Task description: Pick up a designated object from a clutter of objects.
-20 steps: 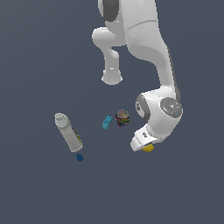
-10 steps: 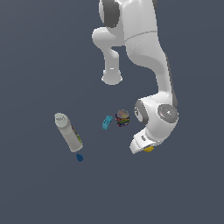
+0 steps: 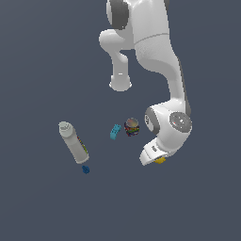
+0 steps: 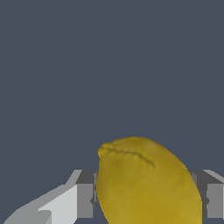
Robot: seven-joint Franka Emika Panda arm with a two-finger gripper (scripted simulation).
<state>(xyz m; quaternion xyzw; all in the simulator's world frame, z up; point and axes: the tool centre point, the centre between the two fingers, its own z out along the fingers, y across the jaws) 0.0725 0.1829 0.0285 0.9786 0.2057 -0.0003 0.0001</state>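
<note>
The designated object, a smooth yellow lemon (image 4: 144, 175), lies on the dark floor between my fingers and fills the whole gap. My gripper (image 4: 146, 205) has come down over it, with one grey finger (image 4: 85, 201) against one flank and the other finger (image 4: 213, 200) against the opposite flank. In the exterior view only a yellow sliver of the lemon (image 3: 161, 161) peeks out from under the white hand (image 3: 151, 153). The rest of the clutter of objects lies toward the exterior view's left.
A multicoloured striped can (image 3: 132, 127) and a teal block (image 3: 115, 132) sit close to the arm's wrist. Farther toward the exterior view's left lie a long white bottle (image 3: 74, 142) and a tiny blue piece (image 3: 85, 169). The arm's base (image 3: 120, 84) stands behind.
The wrist dropped slightly over the lemon a second ago and has since held still. The lemon and the other objects stay where they were.
</note>
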